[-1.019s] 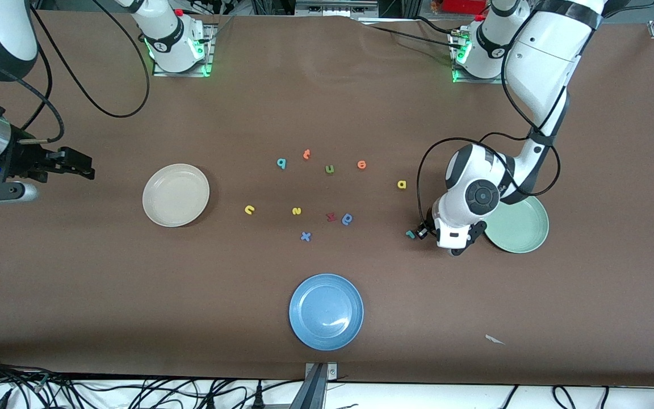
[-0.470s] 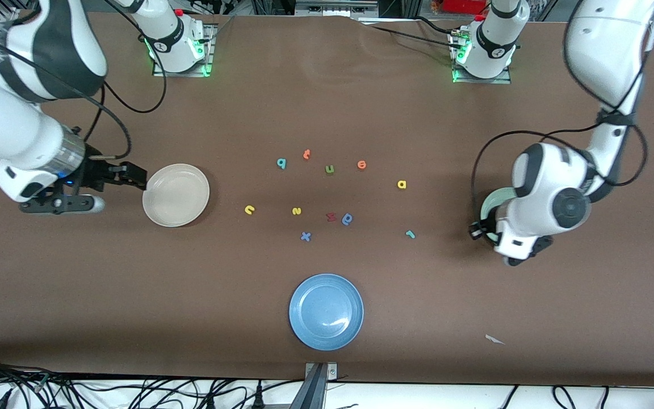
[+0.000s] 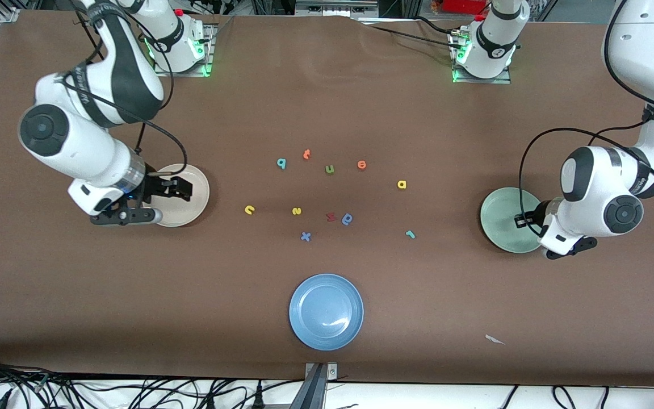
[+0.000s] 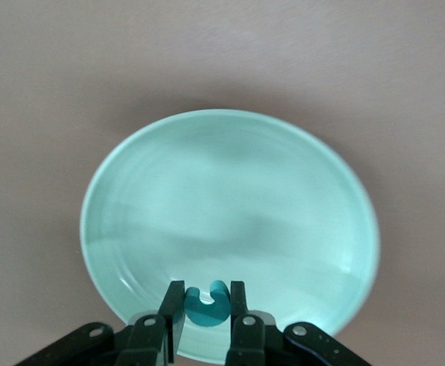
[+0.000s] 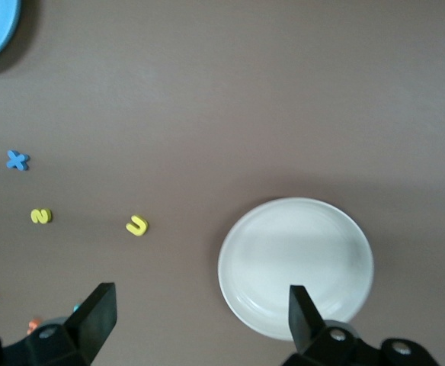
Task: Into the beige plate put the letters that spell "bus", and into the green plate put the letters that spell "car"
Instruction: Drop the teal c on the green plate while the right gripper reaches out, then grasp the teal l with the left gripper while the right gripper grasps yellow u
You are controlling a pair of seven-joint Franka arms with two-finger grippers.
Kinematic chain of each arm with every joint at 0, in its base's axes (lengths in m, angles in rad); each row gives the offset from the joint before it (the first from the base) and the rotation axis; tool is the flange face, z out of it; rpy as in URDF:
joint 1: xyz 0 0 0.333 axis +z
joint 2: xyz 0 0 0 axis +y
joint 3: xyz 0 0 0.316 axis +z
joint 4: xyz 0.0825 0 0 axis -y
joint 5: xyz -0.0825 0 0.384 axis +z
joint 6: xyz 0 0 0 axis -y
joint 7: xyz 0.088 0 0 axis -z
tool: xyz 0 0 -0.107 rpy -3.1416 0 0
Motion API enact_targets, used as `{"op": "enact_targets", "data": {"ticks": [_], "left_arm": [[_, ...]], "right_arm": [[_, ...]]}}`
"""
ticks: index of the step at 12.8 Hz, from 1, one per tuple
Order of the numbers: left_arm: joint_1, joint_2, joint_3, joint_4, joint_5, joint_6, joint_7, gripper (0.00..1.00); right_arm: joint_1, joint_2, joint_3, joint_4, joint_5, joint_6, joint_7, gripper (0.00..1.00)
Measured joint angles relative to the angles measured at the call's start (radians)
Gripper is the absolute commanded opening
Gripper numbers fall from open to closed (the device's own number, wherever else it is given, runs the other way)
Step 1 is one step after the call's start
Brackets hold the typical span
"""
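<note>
foam c (image 4: 207, 303) — over glossy green plate (image 4: 131, 183)

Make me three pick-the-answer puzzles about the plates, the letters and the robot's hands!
1. What is the left pincer over?
A. blue plate
B. green plate
C. beige plate

2. How many plates are on the table?
A. two
B. three
C. five

3. What is the right pincer doing?
A. open, holding nothing
B. gripping a yellow letter
C. pressing on the table

Answers: 1 B, the left wrist view shows mint green under it. 2 B, beige, green and a blue plate. 3 A, its fingers stand wide apart over the beige plate.
</note>
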Motion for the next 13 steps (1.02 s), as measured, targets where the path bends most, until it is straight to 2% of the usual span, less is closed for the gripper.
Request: {"op": "enact_targets", "data": {"ticks": [1,2,3,4,7,9,11,13], "left_arm": [[0.012,0.013,0.0,0.0,0.005,0.003,0.013,0.39],[0.021,0.021,0.0,0.0,0.005,0.007,0.024,0.58],[0.025,0.023,0.0,0.0,0.005,0.009,0.032,0.89],[0.025,0.022,-0.001,0.003,0.005,0.009,0.033,1.0],[0.024,0.017,-0.017,0.034,0.003,0.01,0.032,1.0],[0.022,0.011,-0.052,0.077,-0.032,0.01,0.012,1.0],[0.011,0.005,-0.085,0.121,-0.11,0.01,-0.071,0.99],[-0.037,0.005,-0.098,0.147,-0.132,0.01,-0.201,0.98]], "right_arm": [[0.004,0.013,0.009,-0.022,0.0,0.051,0.017,1.0],[0.006,0.023,0.025,-0.05,0.0,0.103,0.038,1.0],[0.008,0.033,0.046,-0.08,-0.001,0.15,0.06,1.0],[0.013,0.042,0.06,-0.1,-0.001,0.177,0.074,1.0],[0.037,0.075,0.069,-0.119,-0.002,0.213,0.091,1.0],[0.056,0.111,0.07,-0.122,-0.012,0.241,0.114,1.0],[0.08,0.156,0.071,-0.124,-0.073,0.278,0.166,1.0],[0.097,0.198,0.071,-0.125,-0.108,0.311,0.199,1.0]]}}
